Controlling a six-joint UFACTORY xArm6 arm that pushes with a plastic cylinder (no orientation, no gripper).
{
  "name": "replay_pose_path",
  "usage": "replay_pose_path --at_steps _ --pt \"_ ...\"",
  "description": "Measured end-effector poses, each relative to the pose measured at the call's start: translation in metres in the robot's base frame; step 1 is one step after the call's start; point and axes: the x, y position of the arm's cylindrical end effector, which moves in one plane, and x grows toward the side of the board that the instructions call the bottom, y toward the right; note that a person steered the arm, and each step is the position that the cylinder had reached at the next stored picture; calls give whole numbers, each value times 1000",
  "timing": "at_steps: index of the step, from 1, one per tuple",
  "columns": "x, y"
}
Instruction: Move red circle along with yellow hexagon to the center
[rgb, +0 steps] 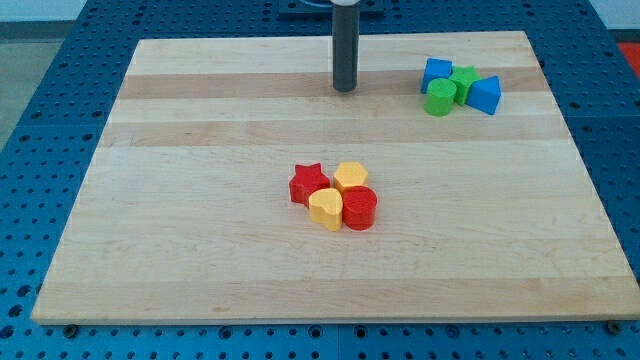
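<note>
Camera view, red star touching yellow hexagon, red circle

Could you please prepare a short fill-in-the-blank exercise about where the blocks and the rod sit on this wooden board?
1. The red cylinder block touches the yellow hexagon block near the board's ____.
2. The red ____ block sits at the view's left of that cluster, beside the yellow heart-shaped block.
3. My tip stands near the view's ____ edge, apart from every block.
4. The blue and ____ blocks cluster at the view's upper right.

Missing words: centre; star; top; green
</note>
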Motion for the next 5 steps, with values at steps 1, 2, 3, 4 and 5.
replay_pose_path --at_steps 1,2,3,4,5 --pt "31 7" --pt "66 33" --pt "96 81" --pt "136 99" --pt "193 99"
